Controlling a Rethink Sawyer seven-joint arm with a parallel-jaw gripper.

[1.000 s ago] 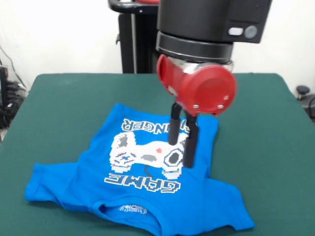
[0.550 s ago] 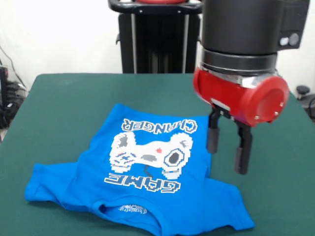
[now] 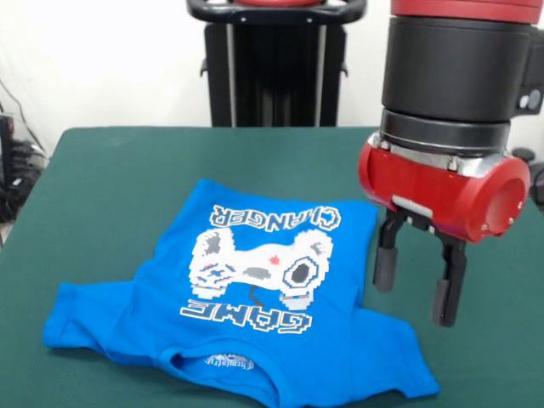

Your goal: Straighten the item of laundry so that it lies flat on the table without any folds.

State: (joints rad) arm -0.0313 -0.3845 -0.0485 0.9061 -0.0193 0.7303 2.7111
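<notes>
Blue T-shirt (image 3: 255, 297) lies on the green table (image 3: 102, 178), toward the near left of the tabletop, its printed front facing up. It is bright blue with short sleeves and carries a white pixel-art game controller between the words "GAME" and "CHANGER". The collar is at the near edge, and the hem points toward the far side. One sleeve spreads out to the left and the other to the right near the bottom corner. Some soft wrinkles show around the collar and along the right side of the body, so the cloth is not fully smooth.

To the right of the shirt hangs the robot's gripper (image 3: 416, 280), below a red housing and a wide black arm segment. Its two dark fingers (image 3: 387, 259) point downward and are spread apart with a clear gap between them. They hold nothing and touch nothing, and the table shows green between them. The left finger is just beside the shirt's right edge.

Compared with one second ago, the gripper has moved to the right; it then hung over the controller print with its fingers just as far apart. Half a second ago it was already past the shirt's right edge. The shirt itself looks unchanged across the three moments
</notes>
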